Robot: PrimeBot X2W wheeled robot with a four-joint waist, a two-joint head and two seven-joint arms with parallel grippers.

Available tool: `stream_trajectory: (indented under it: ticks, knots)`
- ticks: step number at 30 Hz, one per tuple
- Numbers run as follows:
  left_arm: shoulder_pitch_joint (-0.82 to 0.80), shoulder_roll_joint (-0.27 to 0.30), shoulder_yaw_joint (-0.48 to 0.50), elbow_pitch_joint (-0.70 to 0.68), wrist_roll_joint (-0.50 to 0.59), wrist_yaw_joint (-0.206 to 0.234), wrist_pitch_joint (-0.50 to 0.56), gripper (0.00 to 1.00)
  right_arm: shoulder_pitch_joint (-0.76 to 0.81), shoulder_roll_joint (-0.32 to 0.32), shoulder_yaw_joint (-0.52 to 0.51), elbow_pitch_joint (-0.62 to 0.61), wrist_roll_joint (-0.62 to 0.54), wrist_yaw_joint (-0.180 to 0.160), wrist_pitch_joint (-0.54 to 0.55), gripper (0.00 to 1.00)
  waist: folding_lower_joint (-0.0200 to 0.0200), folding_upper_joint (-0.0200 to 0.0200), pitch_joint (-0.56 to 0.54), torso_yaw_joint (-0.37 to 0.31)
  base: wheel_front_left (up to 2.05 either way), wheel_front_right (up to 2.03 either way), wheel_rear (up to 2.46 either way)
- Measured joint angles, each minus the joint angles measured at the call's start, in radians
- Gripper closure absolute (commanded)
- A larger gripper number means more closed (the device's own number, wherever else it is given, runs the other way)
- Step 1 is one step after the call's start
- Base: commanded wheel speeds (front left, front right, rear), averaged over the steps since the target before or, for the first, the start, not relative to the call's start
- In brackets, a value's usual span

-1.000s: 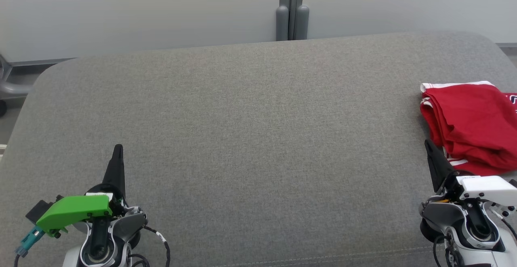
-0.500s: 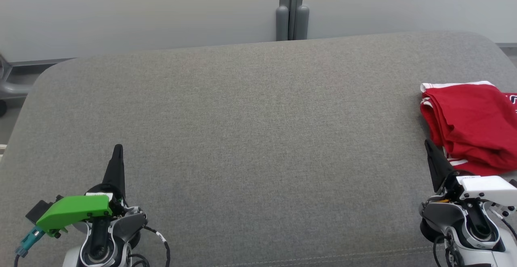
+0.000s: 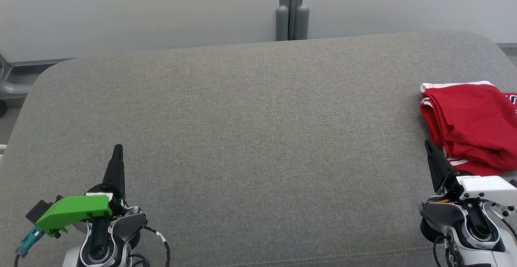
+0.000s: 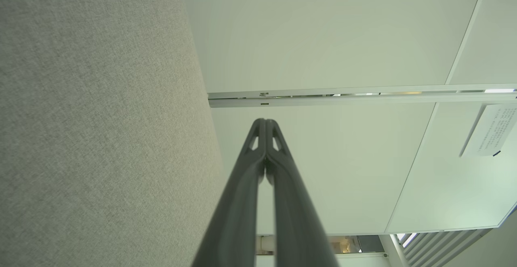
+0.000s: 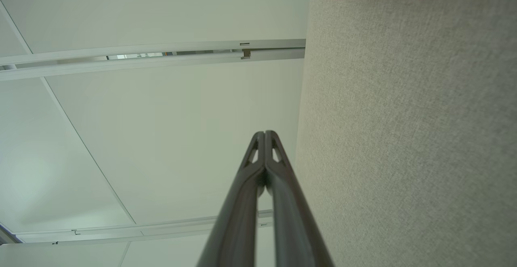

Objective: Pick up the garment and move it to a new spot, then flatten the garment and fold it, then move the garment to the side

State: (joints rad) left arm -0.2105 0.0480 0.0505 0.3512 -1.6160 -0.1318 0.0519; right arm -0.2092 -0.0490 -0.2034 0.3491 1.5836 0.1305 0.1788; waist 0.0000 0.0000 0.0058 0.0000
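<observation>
The red garment (image 3: 470,125) lies in a layered, rumpled bundle at the far right of the grey cushion (image 3: 258,137), white trim showing at its back edge. That fits a heap waiting to be carried to the middle, or one folded and set aside, so I wouldn't name a move. The right gripper (image 3: 429,145) is clenched on nothing, its tip near the bundle's near corner. The left gripper (image 3: 118,149) is also clenched empty, well apart. The garment's right part is cut off, so I can't judge how neat the fold is.

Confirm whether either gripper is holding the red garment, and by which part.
Nothing is held. The left gripper and right gripper are shut on nothing; the red garment lies on the grey cushion.
</observation>
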Motion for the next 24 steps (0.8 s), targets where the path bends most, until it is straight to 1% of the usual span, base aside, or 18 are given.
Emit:
stream_trajectory:
  ticks: [24]
  knots:
    - [0.0,0.0,0.0,0.0,0.0,0.0,0.0,1.0,0.0,0.0,0.0,0.0,0.0,0.0,0.0,1.0,0.0,0.0,0.0,0.0,0.0,0.0,0.0]
